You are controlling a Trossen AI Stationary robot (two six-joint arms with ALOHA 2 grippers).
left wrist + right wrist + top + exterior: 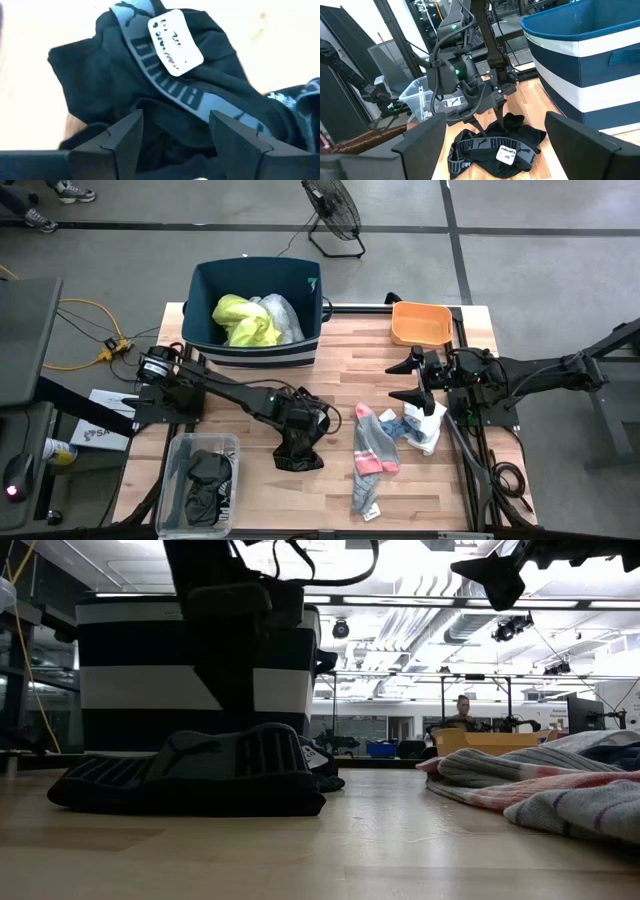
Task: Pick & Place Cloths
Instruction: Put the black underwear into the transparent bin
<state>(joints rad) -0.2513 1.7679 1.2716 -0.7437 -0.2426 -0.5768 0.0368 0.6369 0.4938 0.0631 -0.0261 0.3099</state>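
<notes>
My left gripper (300, 432) stands open, pointing down over a black garment (300, 457) with a grey lettered waistband and a white tag (175, 42), which lies crumpled on the table near its middle. In the left wrist view the two fingers straddle the garment's dark folds (170, 145). My right gripper (408, 380) hangs open above the table's right part, near the orange tray, touching nothing. Grey socks with pink toes (375, 448) and a small white-blue rag (425, 425) lie flat on the table. A neon-yellow garment (245, 320) and a white garment (283, 315) lie in the dark-blue bin (205, 290). My left gripper comes at the black garment (490, 145) from above with its fingers (474, 120) apart. Their tips reach down to the folds. Whether they touch the fabric I cannot tell. The garment lies on the table.
The dark-blue bin stands at the far edge, left of centre, and the orange tray (420, 323) sits at the far right. A clear plastic box (200, 480) with dark items stands at the near left corner. Bare wood (330, 500) shows near the front edge.
</notes>
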